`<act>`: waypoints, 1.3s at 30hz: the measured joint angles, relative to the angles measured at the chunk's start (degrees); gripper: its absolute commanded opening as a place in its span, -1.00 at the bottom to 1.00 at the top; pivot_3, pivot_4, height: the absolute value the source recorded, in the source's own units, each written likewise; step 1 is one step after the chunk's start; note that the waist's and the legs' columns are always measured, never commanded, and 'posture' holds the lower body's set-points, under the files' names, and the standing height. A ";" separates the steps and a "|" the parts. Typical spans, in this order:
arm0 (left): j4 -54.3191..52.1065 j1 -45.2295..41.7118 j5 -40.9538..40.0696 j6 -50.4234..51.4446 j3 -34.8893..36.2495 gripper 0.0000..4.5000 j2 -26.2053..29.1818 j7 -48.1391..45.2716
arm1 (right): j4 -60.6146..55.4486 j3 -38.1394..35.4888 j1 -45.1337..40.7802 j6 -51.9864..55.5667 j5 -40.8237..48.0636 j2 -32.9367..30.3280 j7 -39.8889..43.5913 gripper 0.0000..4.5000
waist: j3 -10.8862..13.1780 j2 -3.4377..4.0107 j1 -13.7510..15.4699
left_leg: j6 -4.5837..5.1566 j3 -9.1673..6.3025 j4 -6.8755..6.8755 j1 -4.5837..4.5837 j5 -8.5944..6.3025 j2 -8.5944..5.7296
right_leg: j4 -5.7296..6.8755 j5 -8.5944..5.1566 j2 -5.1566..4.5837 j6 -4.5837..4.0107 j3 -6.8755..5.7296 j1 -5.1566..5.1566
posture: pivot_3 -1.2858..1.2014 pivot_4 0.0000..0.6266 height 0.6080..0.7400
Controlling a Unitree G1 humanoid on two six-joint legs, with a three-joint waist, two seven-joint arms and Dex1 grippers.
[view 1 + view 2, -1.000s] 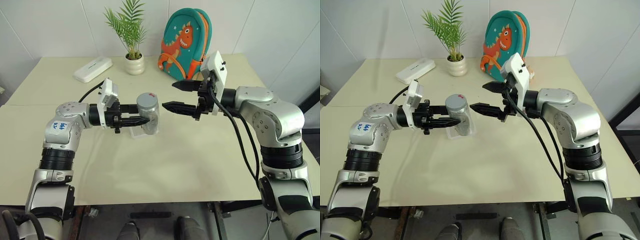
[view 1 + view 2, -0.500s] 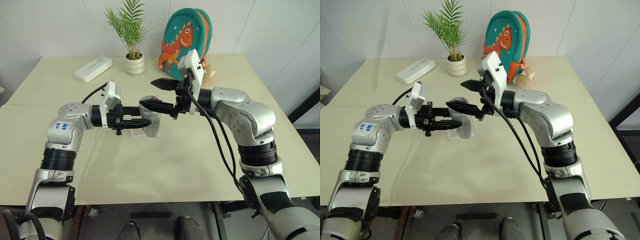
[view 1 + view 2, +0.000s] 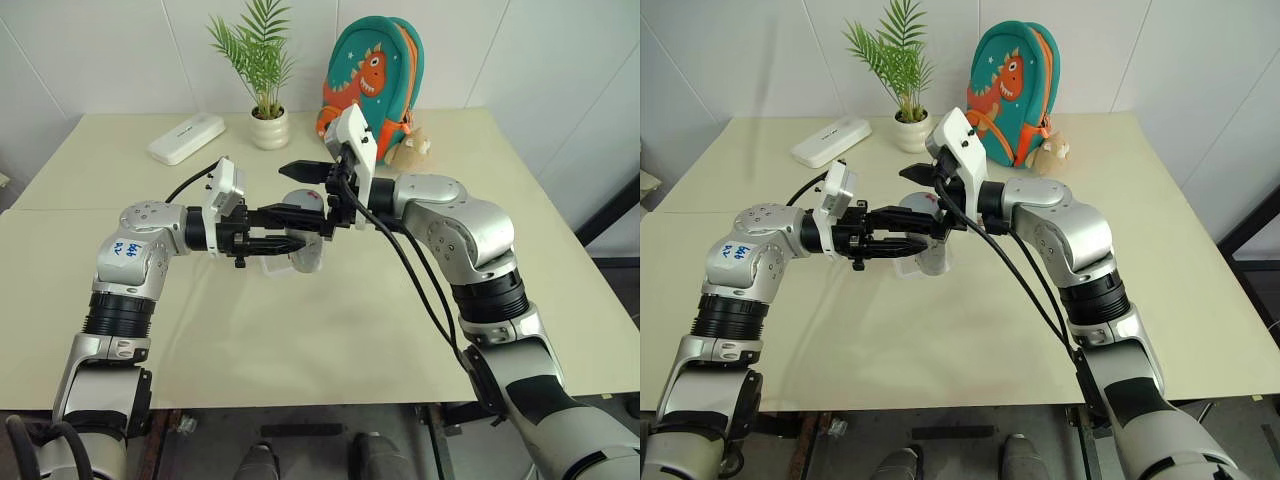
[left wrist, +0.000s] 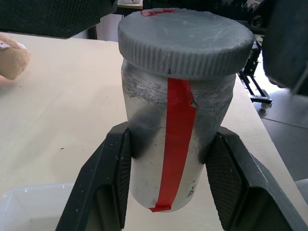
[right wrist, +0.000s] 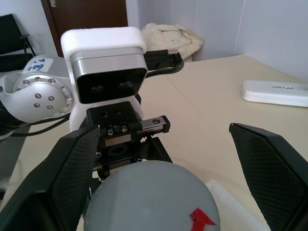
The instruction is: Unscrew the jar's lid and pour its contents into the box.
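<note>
Cream table (image 3: 330,330), left tool (image 4: 168,192) clamping upright jar (image 4: 175,144), lid (image 4: 185,41) upward, right tool (image 5: 159,159) spread wide around lid.

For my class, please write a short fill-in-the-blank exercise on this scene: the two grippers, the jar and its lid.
1. The left gripper is shut on the ____.
2. The lid is ____ screwed onto the jar.
3. The right gripper stands ____, one finger on each side of the lid.
4. The stripe down the jar's side is ____.

Missing words: jar; still; open; red
</note>
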 measured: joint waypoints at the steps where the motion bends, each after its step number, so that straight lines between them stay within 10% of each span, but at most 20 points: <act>1: 0.02 0.00 0.04 -0.05 0.00 -0.17 0.00 0.06 | 0.19 0.00 0.12 -0.11 -0.40 -0.04 0.04 1.00 | 0.00 0.00 -0.01 | 0.00 0.00 0.00 0.00 0.00 0.00 | 0.00 0.00 0.00 0.00 0.00 0.00 | 0.03 -0.52 1.00; 39: 4.56 -1.37 0.40 -2.78 -0.08 -0.17 -0.04 0.06 | -14.54 -7.33 5.17 10.80 5.97 -13.54 -0.78 1.00 | 0.01 0.00 0.01 | 0.00 0.00 0.01 0.01 0.00 0.00 | -0.01 0.00 0.00 0.00 0.00 0.00 | 0.03 -0.52 1.00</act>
